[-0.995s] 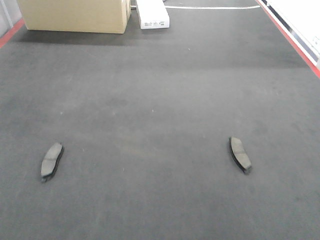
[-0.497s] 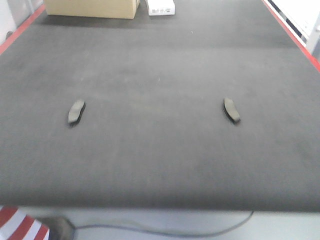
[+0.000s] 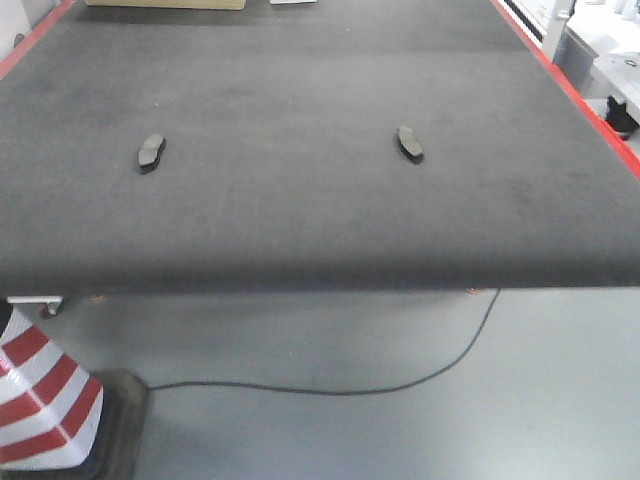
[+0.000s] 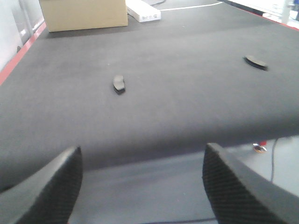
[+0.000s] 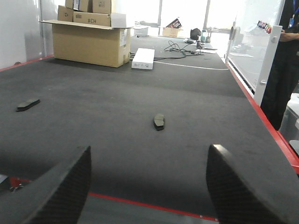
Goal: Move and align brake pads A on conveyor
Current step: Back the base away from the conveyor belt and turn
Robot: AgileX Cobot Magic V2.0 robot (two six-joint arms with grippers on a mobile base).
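Left end effector (image 4: 140, 186) & right end effector (image 5: 149, 186) hang open, empty; brake pads (image 3: 151, 151) on conveyor (image 3: 300, 230) look rigid, dense, flat, so prob. pinch across narrow width, mid-length.

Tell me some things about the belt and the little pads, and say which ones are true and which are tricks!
1. Two brake pads lie on the dark belt. True.
2. The pads touch each other. False: they lie far apart, one left and one right.
3. The left fingers hold a pad. False: they are open and empty.
4. A red-and-white cone stands on the floor by the belt's near left corner. True.
5. A cardboard box sits beyond the pads. True.
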